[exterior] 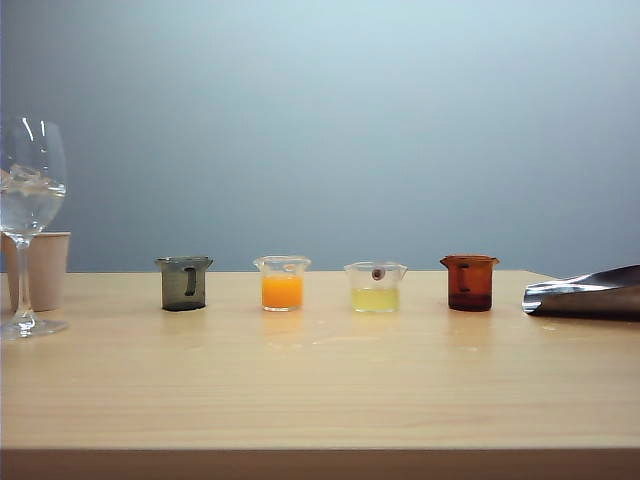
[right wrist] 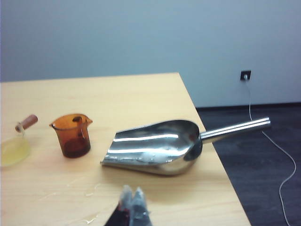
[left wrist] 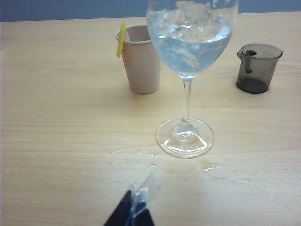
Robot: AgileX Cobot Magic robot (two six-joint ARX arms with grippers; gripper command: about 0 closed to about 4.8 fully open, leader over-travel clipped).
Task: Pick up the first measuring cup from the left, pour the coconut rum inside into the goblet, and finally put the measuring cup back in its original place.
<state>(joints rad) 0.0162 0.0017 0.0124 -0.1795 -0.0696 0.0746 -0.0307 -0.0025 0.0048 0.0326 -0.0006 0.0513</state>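
1. Checking in from the remote desk. The first measuring cup sits upright on the tabletop toward its left edge, first in the row of four. It looks close to empty from here, though the smoky plastic makes that hard to call. The goblet stands at the far left edge with ice and clear liquid in the bowl.

2. Left gripper hangs low over the tabletop on my side of the goblet's foot, holding nothing. Its fingertips look pinched together, but I only see the tips, so I can't tell for sure. Right gripper is closed and empty, hovering near the metal scoop at the right edge.

3. Risks: the goblet is tall, top-heavy and right beside the left gripper's lane. Any sideways sweep clips the stem. There are wet patches around its foot too, so it could slide.

4. The paper cup crowds the goblet from behind, so no room there.

5. Open room: the whole near edge of the tabletop is bare, and the gap between grey cup and orange cup is decent.

6. On the right, the scoop's handle overhangs the tabletop edge. A nudge could tip it off.
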